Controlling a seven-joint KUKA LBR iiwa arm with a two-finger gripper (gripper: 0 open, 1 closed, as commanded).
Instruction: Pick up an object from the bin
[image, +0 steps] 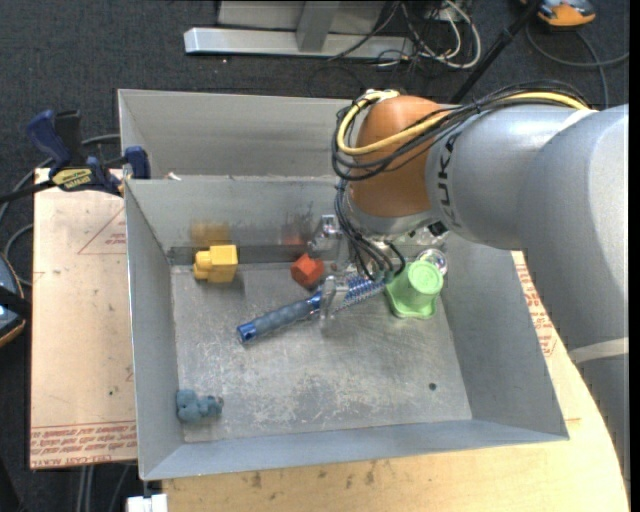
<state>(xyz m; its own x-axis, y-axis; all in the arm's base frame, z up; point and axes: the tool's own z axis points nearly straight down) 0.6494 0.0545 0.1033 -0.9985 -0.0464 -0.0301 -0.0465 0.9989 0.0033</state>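
A long blue stick-shaped thing is lying slantwise on the floor of the bin, near the middle. Its lower end is pointing toward the view's left and its upper end is running in under the gripper. The gripper is hanging right at that upper end, touching it or very nearly so. The wrist and its cables are covering the tip, so it cannot be told whether the gripper is clenched on the stick or released.

A small red-orange block is sitting just beside the gripper, on its left and a little toward the back wall, apart from the stick. A pale green cup-like thing is resting just to the gripper's right, partly under the arm. A yellow block is lying well to the left, close to the back wall. A small blue-grey lump is sitting alone in the front left corner. The arm's orange wrist cover is looming over the back of the bin.
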